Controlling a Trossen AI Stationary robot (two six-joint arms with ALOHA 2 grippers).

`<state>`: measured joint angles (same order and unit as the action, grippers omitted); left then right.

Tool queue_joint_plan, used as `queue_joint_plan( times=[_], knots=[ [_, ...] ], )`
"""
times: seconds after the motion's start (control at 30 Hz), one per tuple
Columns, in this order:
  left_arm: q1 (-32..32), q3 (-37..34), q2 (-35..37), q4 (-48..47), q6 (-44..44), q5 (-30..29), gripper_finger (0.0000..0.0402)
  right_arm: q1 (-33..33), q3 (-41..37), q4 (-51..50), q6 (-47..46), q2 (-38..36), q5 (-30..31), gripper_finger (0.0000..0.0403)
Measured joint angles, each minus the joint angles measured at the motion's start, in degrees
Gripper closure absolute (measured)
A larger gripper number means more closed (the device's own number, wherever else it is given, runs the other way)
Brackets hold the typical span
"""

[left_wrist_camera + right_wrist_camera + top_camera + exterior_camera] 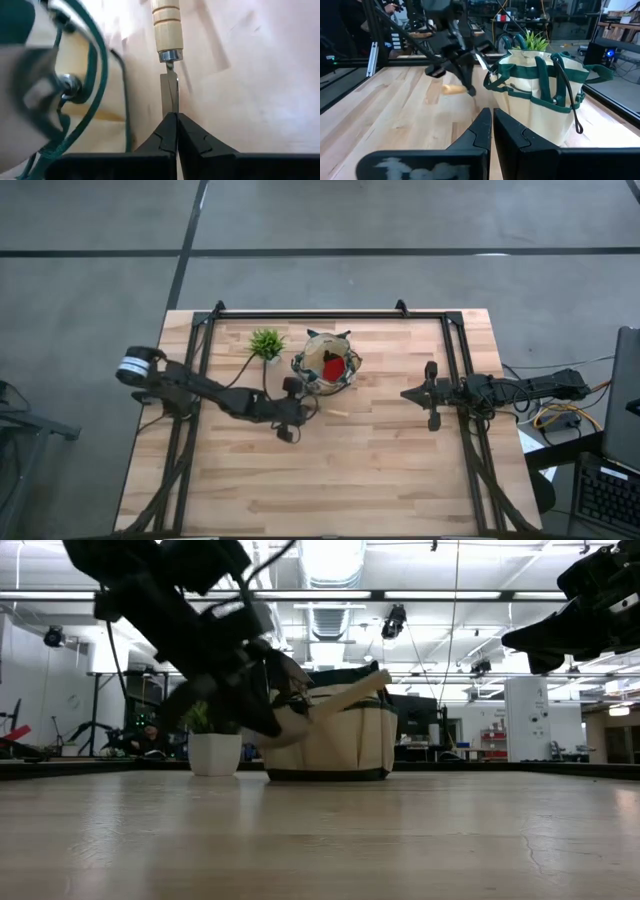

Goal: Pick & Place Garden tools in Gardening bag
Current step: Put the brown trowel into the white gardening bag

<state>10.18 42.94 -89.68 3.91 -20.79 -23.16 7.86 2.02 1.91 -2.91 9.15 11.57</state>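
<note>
Left gripper [176,117] fingers pinch a wooden-handled metal trowel [167,35].
It hangs beside the tan fabric bag [326,366]; right gripper [492,117] fingers closed, empty.

left gripper [176,131] at the near edge, dark fingers [161,137] pressed together on the flat metal shank of a trowel [168,52]. pale wooden handle with turned grooves and a metal ferrule, pointing away over the light wooden table [250,75]. to one side, blurred and close, the tan gardening bag [35,100] with dark green trim and handle loops.
</note>
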Motion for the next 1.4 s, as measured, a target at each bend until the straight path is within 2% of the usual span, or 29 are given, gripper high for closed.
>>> queue_joint_plan(
  times=[0.1, 0.27, 0.4, 0.53, 0.83, 0.97, 1.03, 1.17, 1.27, 1.4],
  knots=[
    [1.4, 0.0, 1.4, 0.0, 0.2, 0.0, 0.0397, 0.0, 0.0, 0.0, 0.1, 0.0, 0.0, 0.039],
    [2.4, 0.2, 4.5, 1.1, 5.2, 0.0, 0.0396, 0.0, 0.0, -0.1, 0.1, 0.0, 0.0, 0.039],
    [2.6, 0.1, 8.3, 1.2, 7.5, 2.2, 0.0398, 0.0, 0.0, -0.1, 0.0, 0.0, 0.0, 0.039],
    [2.6, 0.0, 12.0, 1.1, 15.4, 3.5, 0.0395, 0.0, 0.0, 0.0, 0.1, 0.0, 0.0, 0.039],
    [2.6, 0.0, 18.9, 0.5, 35.6, 17.4, 0.0397, 0.0, 0.0, 0.1, 2.5, 0.0, 0.0, 0.039],
    [2.4, 0.0, 20.3, 0.6, 41.2, 24.3, 0.0395, 0.0, 0.0, 1.4, 5.8, 0.0, 0.0, 0.039],
    [2.4, 0.0, 20.4, 2.3, 43.8, 25.5, 0.0396, 0.0, 0.0, 1.5, 7.2, 0.0, 0.1, 0.039],
    [2.2, 0.0, 19.8, 7.6, 46.0, 25.6, 0.0397, 0.0, 0.0, 7.0, 6.7, 0.2, 0.0, 0.039],
    [1.7, 0.0, 19.4, 12.1, 44.8, 25.6, 0.0395, 0.0, 0.0, 15.5, 2.3, 0.5, 0.0, 0.039],
    [0.6, 0.4, 19.4, 13.3, 40.2, 25.4, 0.0398, 0.0, 0.0, 23.0, -6.7, 0.4, 0.0, 0.039]
  ],
)
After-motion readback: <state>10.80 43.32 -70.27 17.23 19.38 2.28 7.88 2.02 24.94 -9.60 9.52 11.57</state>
